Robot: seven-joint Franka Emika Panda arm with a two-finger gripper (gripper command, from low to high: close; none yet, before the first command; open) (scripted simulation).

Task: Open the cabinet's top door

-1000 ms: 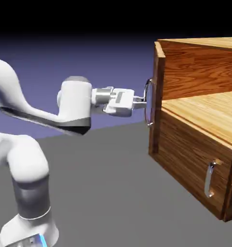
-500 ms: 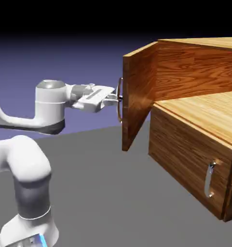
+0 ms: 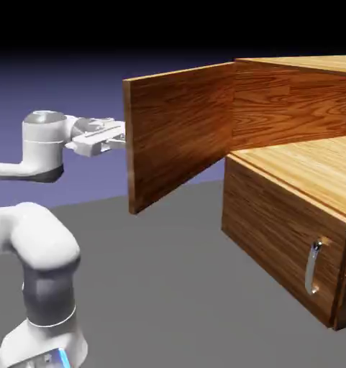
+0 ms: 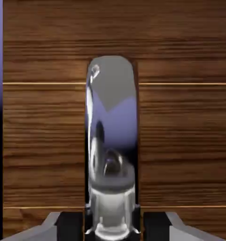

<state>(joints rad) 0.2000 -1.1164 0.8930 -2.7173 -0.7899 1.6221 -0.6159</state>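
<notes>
The cabinet (image 3: 290, 208) of brown grained wood fills the exterior view's right. Its top door (image 3: 179, 129) stands swung far out to the left, its inner face toward the camera. My gripper (image 3: 122, 138) meets the door's free edge from behind, so the handle is hidden there. In the hand view the door's long silver handle (image 4: 112, 136) runs upright in front of the wood of the top door (image 4: 180, 117), and my gripper (image 4: 112, 227) is shut on it, with a dark finger (image 4: 70, 225) on either side.
Below the opened space, the cabinet's lower panel carries a shorter silver handle (image 3: 313, 267). The white arm (image 3: 42, 144) stretches in from the left over the grey table (image 3: 175, 287), its base at the lower left.
The top door has swung from partly open to wide open, leftward. My gripper has moved left with the handle, still shut on it, and the arm has drawn back.
</notes>
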